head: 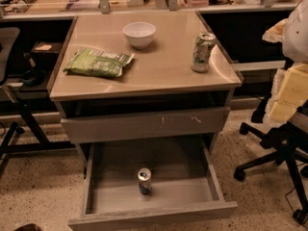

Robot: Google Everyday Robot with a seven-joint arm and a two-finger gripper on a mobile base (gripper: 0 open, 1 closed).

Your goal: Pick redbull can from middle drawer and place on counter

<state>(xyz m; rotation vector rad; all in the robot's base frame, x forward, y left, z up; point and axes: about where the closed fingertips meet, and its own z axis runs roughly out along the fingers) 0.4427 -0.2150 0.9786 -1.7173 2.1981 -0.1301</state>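
One redbull can point(144, 180) stands upright, long axis vertical, near the front of the open middle drawer point(168, 160) at lower centre, below the counter point(163, 66) and down-left of the pale arm point(290, 93) at the right edge, whose gripper sits in frame, its grip impossible to tell.

You're seeing the counter point(159, 69) carrying a white bowl point(139, 34) at 12 o'clock, a green bag point(98, 62) at 9 and a green-and-white can point(202, 52) at 3. What is probably the gripper point(288, 93) is hanging beyond its 3 o'clock edge.
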